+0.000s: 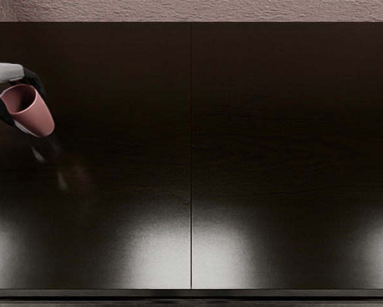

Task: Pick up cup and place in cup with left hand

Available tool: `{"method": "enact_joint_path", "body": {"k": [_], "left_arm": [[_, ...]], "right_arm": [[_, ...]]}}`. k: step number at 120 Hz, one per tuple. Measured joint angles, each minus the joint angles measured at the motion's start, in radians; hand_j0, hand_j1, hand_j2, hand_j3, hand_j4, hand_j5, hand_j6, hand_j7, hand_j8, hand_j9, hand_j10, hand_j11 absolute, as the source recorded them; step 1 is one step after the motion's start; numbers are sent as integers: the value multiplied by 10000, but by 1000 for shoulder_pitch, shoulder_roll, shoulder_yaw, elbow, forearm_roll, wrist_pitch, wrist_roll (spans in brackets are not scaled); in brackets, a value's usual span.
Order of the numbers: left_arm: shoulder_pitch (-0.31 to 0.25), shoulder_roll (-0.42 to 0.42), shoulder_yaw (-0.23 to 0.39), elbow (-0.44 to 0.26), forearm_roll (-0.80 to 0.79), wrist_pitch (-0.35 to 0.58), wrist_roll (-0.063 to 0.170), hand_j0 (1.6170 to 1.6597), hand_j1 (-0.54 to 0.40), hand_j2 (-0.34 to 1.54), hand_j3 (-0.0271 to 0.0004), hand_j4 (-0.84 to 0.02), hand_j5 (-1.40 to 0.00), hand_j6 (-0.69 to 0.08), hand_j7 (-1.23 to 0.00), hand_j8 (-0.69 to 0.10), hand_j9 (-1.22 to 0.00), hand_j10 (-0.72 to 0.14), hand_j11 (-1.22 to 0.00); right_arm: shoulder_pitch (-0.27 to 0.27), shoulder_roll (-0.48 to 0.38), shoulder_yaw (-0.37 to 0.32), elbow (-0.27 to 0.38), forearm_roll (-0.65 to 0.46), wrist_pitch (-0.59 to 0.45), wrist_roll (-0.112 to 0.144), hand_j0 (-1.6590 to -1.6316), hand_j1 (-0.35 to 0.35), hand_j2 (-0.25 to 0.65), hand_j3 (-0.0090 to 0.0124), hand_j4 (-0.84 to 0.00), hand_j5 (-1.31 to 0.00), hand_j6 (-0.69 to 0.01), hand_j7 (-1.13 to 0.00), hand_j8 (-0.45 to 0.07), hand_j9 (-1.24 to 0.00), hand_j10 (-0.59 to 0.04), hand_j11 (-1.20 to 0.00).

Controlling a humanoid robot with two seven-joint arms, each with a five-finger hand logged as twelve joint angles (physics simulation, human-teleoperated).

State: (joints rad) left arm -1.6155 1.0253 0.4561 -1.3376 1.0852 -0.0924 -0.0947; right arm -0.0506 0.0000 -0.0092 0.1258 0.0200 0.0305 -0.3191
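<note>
Pink cup (39, 119) at far-left pt. of scene, close to left edge of view, held in left hand (8, 74); grip is on the cup, w/ dark fingers (35, 80) around its far side & more dark hand parts at its left, so some of the outer wall is hidden there. Cup = dusty rose, plain, smooth-looking, w/ round open mouth & straight sides that taper to a narrower base. It's tilted: mouth turned up & toward far left, base toward near right. Inside of mouth is in deep shadow, so can't tell what's in it; outer wall is lighter, esp. on the near-right side. Height over tabletop: can't tell. Hand has a lt. grey back & blk. digits, plus a pale bit just under the cup, partly covered by it. Just nearer than cup & a bit right, faint blurry smudges (47, 150) on the surface; too unclear to say what they are. Table (121, 77) = v. dark brown wood w/ faint grain, glossy; thin seam (191, 160) runs near to far thru the middle, well apart from the cup. Pale patches of light (159, 252) lie along the near part, both sides of seam & at left & right edges. Rough pinkish wall (178, 10) shows past the far edge.
</note>
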Motion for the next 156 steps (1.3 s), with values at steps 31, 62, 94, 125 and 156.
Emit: {"method": "enact_joint_path", "body": {"k": [31, 62, 94, 125, 156], "left_arm": [[-44, 26, 0, -2, -2, -41, 0, 16560, -943, 843, 0, -4537, -6166, -3424, -6181, -3427, -6090, -4579, -6092], [-79, 39, -1, 5, -2, -65, 1, 16564, -1020, 1344, 0, -4538, -6143, -3515, -6155, -3533, -6065, -4581, -6066], [-85, 38, -2, 36, -3, -73, 3, 16570, -1202, 1697, 0, -4531, -6104, -3480, -6105, -3485, -6024, -4575, -6025], [-85, 27, -1, 101, -3, -77, 2, 16575, -1299, 2020, 0, -4493, -6051, -3505, -6034, -3519, -5957, -4547, -5957], [-80, -12, -1, 176, -5, -79, 1, 16575, -1288, 2083, 0, -4478, -6016, -3532, -5969, -3583, -5926, -4528, -5925]], "right_arm": [[0, 0, 0, 0, 0, 0, 0, -16581, -3491, 1, 0, -4, -1, -6, 0, -4, -1, -3, 0], [0, 0, 0, 0, 0, 0, 0, -16581, -3491, 1, 0, -4, -1, -6, 0, -4, -1, -3, 0], [0, 0, 0, 0, 0, -1, 0, -16581, -3491, 1, 0, -4, -1, -6, 0, -4, 0, -3, 0], [0, 0, 0, 0, 0, 0, 0, -16581, -3491, 1, 0, -4, -1, -6, 0, -4, 0, -3, 0], [0, 0, 0, 0, 0, 0, 0, -16581, -3491, 1, 0, -4, -1, -6, 0, -5, -1, -3, 0]]}}
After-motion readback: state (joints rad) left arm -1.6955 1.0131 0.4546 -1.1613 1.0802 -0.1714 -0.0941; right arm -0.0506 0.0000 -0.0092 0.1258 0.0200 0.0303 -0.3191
